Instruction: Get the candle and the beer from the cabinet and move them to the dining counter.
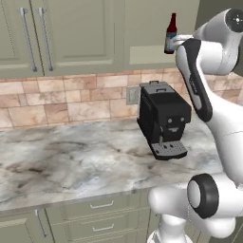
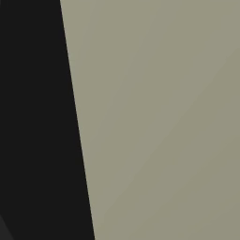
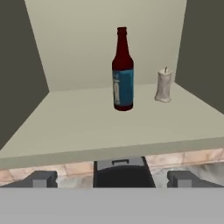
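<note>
Spread wide, claw (image 3: pixel 112 179) hangs in front of the open sage-green cabinet (image 3: pixel 87 127), holding nothing. On its shelf stands the dark red-brown glass beer bottle (image 3: pixel 122 72), upright; just right, slightly farther back, the pale stubby candle (image 3: pixel 163 86).

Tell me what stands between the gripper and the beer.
Nothing visible. In the hand view the open gripper faces the beer across bare cabinet shelf; the candle stands off to one side, apart from the bottle.

Beer (image 3: pixel 122 70) dk red-brown, blue label; candle (image 3: pixel 164 85) pale grey-beige; cabinet (image 1: pixel 71 35) sage-green.
</note>
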